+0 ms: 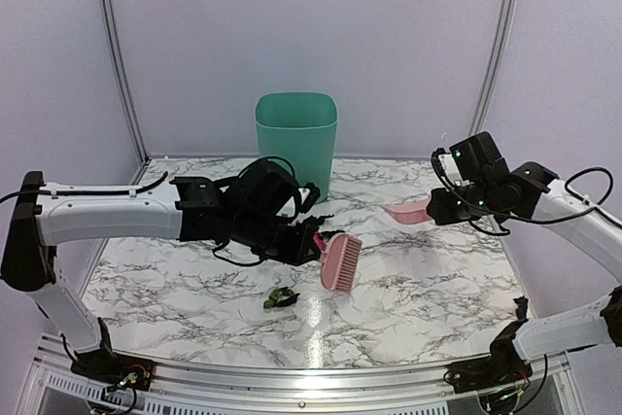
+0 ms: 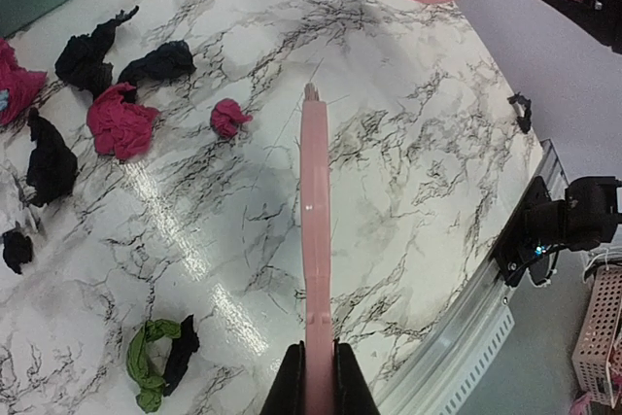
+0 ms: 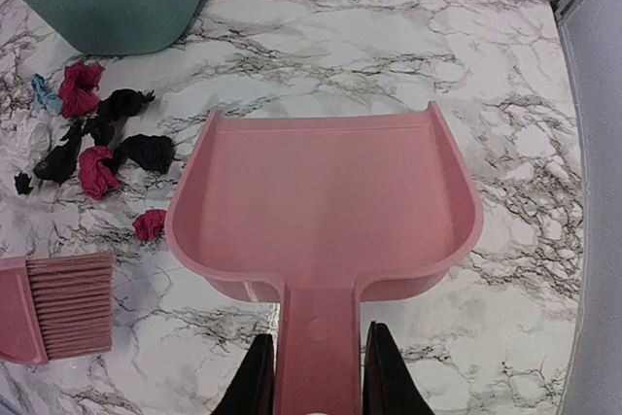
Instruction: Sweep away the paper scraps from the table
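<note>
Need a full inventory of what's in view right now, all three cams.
Bin: one, teal-green, back centre of the table.
Paper scraps: about ten, black, magenta and one light blue, clustered in front of the bin; one green-and-black scrap lies apart, nearer the front.
Brush: one, pink, mid-table.
Dustpan: one, pink, right side, mouth toward the scraps.
Table: one, white marble with dark veins.
Basket: one, pink, beyond the table's edge, partly cut off.
Left gripper: black, shut on the brush handle.
Right gripper: black, shut on the dustpan handle.
</note>
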`<state>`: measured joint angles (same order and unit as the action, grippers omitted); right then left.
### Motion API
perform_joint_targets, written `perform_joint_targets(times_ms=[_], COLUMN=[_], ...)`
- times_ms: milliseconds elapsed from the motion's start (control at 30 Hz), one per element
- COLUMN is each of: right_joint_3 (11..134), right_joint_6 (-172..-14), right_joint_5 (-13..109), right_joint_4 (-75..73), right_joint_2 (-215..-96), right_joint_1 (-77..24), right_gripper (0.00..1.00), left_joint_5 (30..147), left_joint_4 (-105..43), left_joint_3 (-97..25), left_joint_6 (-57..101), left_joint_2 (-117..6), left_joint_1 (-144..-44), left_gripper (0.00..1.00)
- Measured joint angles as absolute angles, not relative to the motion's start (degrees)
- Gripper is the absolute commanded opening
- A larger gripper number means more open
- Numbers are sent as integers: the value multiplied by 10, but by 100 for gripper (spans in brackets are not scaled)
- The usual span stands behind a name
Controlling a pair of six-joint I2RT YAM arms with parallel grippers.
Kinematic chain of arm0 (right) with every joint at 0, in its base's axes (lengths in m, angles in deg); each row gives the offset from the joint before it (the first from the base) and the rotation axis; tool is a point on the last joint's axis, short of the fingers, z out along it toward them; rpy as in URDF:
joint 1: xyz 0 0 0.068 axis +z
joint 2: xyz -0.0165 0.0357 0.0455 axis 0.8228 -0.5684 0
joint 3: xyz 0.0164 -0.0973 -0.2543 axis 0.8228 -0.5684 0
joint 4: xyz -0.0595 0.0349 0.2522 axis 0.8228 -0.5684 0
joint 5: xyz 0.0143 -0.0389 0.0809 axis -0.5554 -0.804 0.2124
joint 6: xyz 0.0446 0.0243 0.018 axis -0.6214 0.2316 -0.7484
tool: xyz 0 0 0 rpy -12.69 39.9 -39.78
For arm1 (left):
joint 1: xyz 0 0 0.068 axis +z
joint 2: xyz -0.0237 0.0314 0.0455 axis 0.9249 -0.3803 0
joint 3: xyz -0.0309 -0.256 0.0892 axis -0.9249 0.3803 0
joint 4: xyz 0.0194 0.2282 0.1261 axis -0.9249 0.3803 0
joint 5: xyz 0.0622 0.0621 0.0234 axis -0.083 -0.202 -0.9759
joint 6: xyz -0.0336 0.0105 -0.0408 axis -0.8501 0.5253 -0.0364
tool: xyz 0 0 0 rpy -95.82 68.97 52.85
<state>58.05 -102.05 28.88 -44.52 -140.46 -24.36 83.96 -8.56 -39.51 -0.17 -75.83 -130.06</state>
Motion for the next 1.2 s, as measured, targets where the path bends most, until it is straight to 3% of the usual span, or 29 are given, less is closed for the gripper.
perform_joint_targets(times_ms=[333,733,1200], right_joint_3=[581,436,537], right_joint_6=[-1086,-1148,-1455], right_joint_5=[164,258,63], right_joint_4=[-450,-421,-726], right_joint_2=[-1363,-1319,-1294], right_joint_1=[-243,-239,-250], right_gripper=[0,0,0], left_joint_5=[890,879,830], left_joint_4=[-91,-117,-117], left_joint_3=[-460,-443,-333], left_joint_6=[6,2,13], left_joint_2=[-797,-799,-705], left_joint_1=[-1301,-1301,-1301], left_gripper=[0,0,0])
